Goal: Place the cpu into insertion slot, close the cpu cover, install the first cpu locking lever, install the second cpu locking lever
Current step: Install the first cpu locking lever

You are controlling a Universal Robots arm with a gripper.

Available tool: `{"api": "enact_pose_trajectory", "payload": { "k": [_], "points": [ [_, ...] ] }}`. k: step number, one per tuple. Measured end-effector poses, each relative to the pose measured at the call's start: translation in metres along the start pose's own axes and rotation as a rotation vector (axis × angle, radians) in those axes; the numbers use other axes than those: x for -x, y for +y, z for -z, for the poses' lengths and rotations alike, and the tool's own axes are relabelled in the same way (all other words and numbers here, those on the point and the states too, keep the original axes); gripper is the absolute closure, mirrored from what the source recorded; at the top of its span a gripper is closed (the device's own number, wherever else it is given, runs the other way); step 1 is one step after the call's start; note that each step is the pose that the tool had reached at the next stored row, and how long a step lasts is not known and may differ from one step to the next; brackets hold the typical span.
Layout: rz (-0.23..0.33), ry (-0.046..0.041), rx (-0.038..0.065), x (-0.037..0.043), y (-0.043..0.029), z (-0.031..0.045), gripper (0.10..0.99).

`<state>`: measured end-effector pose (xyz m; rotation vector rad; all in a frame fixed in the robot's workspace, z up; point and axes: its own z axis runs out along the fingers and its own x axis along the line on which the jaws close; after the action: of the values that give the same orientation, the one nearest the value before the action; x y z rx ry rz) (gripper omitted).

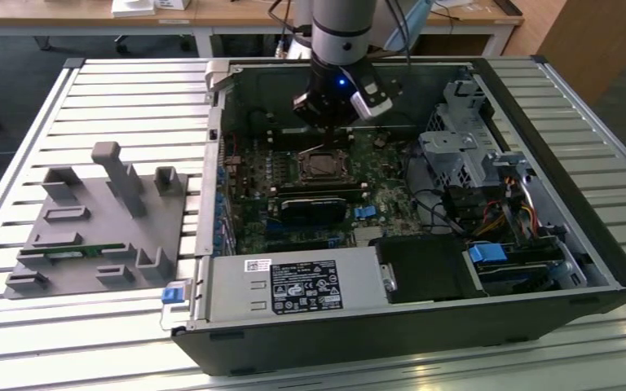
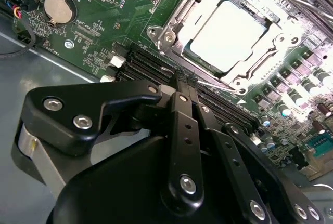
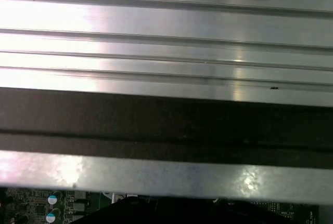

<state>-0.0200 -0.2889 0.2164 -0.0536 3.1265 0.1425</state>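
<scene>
Hand (image 1: 329, 122): hangs inside the open computer case (image 1: 574, 244), at the socket's far edge; fingers pressed together | Chip (image 2: 226, 34): lies in its socket, cover (image 2: 263, 60) seemingly down around it | Risk: cover perhaps unlatched; a push off-line could shift it or scrape the green board (image 2: 99, 37).

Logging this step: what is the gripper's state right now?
Gripper: closed, holding nothing visible, poised beside the CPU seated in its socket.
</scene>
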Motion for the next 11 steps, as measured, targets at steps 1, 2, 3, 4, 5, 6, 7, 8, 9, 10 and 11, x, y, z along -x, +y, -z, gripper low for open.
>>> {"api": "enact_pose_trajectory", "payload": {
  "k": [1,2,3,4,5,6,7,8,9,10,11],
  "points": [
    [0.0,0.0002,0.0,0.0002,-0.0001,-0.0008,0.98],
    [0.0,0.0006,0.0,0.0005,-0.0002,-0.0018,0.98],
    [0.0,0.0013,0.0,0.0009,-0.0003,-0.003,0.98],
    [0.0,0.0019,0.0,0.0013,-0.0004,-0.0044,0.98],
    [0.0,0.0023,0.0,0.0015,-0.0006,-0.0058,0.98],
    [0.0,0.0027,0.0,0.0018,-0.0007,-0.0072,0.98],
    [0.0,0.0029,0.0,0.002,-0.0009,-0.0087,0.98],
    [0.0,0.0032,0.0,0.0022,-0.001,-0.0102,0.98],
    [-0.001,0.0035,0.0,0.0025,-0.0012,-0.0117,0.98],
    [0.0,0.0037,0.0,0.0028,-0.0013,-0.0132,0.98],
    [0.0,0.004,0.0,0.003,-0.0014,-0.0144,0.98]
  ]
}}
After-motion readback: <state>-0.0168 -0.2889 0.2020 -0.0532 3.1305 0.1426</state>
